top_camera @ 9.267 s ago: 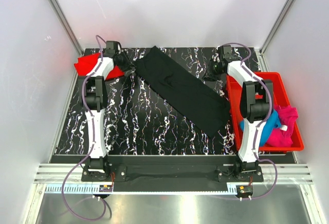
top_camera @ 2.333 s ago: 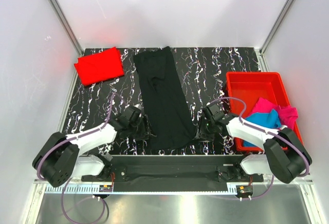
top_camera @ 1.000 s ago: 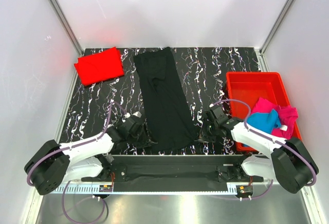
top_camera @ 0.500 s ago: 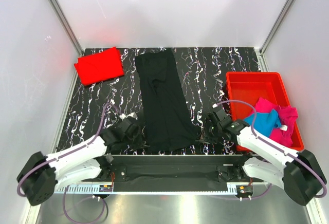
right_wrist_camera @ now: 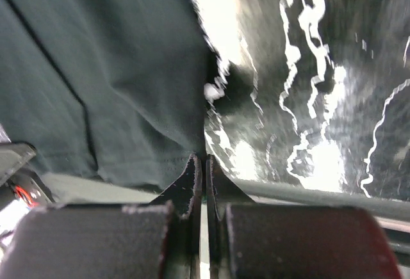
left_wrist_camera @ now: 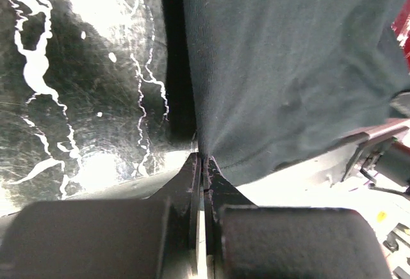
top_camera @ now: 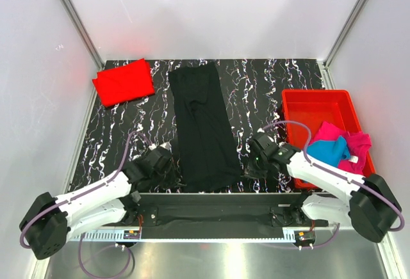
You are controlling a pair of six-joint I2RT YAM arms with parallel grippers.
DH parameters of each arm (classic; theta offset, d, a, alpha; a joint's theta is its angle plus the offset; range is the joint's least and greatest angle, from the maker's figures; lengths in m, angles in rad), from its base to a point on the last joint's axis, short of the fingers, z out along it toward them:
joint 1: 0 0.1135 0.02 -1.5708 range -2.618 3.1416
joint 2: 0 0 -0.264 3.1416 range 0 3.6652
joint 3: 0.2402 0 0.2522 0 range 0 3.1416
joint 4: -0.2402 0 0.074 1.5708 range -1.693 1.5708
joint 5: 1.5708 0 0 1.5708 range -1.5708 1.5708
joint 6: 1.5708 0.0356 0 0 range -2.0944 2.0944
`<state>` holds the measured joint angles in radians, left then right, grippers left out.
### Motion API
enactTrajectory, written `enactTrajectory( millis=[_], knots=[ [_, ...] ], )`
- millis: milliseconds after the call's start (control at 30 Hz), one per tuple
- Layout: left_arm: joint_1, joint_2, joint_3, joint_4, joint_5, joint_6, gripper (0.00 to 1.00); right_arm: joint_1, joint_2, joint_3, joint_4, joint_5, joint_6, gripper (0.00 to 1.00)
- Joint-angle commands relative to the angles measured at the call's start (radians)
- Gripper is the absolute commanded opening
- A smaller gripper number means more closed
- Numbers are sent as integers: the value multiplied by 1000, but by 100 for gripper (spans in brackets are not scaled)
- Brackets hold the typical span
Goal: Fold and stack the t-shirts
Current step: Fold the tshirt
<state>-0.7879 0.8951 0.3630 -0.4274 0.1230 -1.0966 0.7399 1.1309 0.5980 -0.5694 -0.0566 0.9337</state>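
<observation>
Black t-shirt (top_camera: pixel 202 125): lies flat as a long, narrow strip down the middle of the table (top_camera: pixel 269 100). Its far end is close to the back edge, and its near end reaches the front edge, between the two grippers.
Left gripper (top_camera: pixel 177 174): low over the table at the near left corner of the black t-shirt. In the left wrist view the fingers (left_wrist_camera: pixel 192 183) are pressed together on the hem, and the cloth (left_wrist_camera: pixel 288 68) puckers towards the tips.
Right gripper (top_camera: pixel 246 166): low at the near right corner of the same t-shirt. In the right wrist view the two tips are closed tight on the very corner of the cloth (right_wrist_camera: pixel 96 68), with bare marbled table beside it.
Arms: both are folded with elbows out to the sides near the front edge, forearms angled inward towards the strip.
Red t-shirt (top_camera: pixel 123 82): folded into a flat rectangle at the far left corner of the table, well apart from the black one.
Bin (top_camera: pixel 317 95): red plastic, at the right edge of the table, with its far half bare.
Blue t-shirt (top_camera: pixel 327 150): crumpled in the near half of the bin, partly behind the right arm.
Magenta t-shirt (top_camera: pixel 356 146): crumpled in the bin too, touching the blue one on its right side.
Table surface: black with white marbling.
</observation>
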Motion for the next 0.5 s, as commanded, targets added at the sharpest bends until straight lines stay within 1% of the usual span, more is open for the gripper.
enactTrajectory(
  millis=[0,33,100,133,200,233,300,333,400,467],
  knots=[
    [30,30,82,-23,3,61,0,9,62,123,-29,107,-42,0],
    [77,54,115,-40,10,99,0,7,76,170,-38,139,-52,0],
    [134,76,148,-48,42,142,0,7,113,219,-53,164,-94,0],
    [191,96,163,-51,55,162,0,7,151,267,-56,184,-105,0],
    [239,117,224,-65,78,222,0,6,190,315,-50,193,-151,0],
    [287,148,244,-68,84,256,0,4,229,363,-46,205,-165,0],
    [334,189,312,-65,134,290,0,-14,294,416,-43,210,-208,0],
    [373,236,341,-65,148,319,0,-23,320,469,-41,212,-222,0],
    [409,292,420,-65,174,348,0,-48,392,534,-55,209,-265,0],
    [458,382,473,-66,199,388,0,-86,435,624,-66,210,-304,0]
  ],
)
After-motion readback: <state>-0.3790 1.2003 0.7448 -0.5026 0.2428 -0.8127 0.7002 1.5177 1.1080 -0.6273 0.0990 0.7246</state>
